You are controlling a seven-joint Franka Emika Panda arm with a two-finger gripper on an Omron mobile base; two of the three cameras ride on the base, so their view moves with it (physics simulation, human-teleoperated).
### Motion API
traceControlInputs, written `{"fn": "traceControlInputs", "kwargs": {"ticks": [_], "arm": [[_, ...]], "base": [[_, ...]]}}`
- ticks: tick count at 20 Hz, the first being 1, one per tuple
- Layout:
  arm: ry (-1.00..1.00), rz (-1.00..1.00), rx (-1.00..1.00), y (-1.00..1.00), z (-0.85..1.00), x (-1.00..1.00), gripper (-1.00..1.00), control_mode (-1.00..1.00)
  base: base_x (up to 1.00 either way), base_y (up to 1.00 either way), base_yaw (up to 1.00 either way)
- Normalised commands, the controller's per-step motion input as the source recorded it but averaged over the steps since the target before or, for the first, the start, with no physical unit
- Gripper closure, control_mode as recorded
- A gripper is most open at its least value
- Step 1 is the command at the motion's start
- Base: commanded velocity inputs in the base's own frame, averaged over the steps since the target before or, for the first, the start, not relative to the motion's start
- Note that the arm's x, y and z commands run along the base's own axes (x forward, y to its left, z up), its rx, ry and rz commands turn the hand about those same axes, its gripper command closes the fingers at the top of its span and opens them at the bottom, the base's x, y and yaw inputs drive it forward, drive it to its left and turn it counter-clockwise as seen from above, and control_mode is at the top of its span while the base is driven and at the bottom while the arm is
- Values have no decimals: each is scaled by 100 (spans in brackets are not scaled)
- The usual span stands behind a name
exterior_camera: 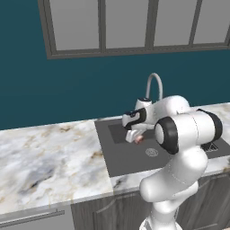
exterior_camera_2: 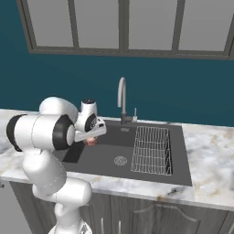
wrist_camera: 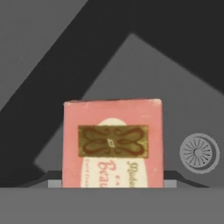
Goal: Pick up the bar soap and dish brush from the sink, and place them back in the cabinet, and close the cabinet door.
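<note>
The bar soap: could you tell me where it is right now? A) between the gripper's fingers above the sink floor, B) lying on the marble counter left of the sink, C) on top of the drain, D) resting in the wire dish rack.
A: the bar soap sits between the fingers of the gripper, with the sink floor and the drain off to one side behind it.

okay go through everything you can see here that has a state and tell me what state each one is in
bar soap: held between the fingertips, above the basin floor.
gripper: shut on the bar soap, over the sink's left part.
sink: dry, no water in it.
faucet: off, no water running.
wire dish rack: sits in the sink's right half, nothing on it.
drain: uncovered.
</note>
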Motion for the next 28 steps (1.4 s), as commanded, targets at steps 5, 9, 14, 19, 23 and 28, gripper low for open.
{"fn": "traceControlInputs", "kwargs": {"ticks": [5, 9, 14, 19, 23, 28], "arm": [[0, -5, 0, 0, 52, -26, 100, -100], [0, -7, 0, 0, 49, -31, 100, -100], [0, -12, 0, 0, 51, -36, 100, -100], [0, -17, 0, 0, 63, -40, 100, -100], [0, -15, 0, 0, 50, -48, 100, -100], [-3, -10, 0, 0, 37, -65, 100, -100]], "base": [[0, 0, 0], [0, 0, 0], [0, 0, 0], [0, 0, 0], [0, 0, 0], [0, 0, 0]]}}
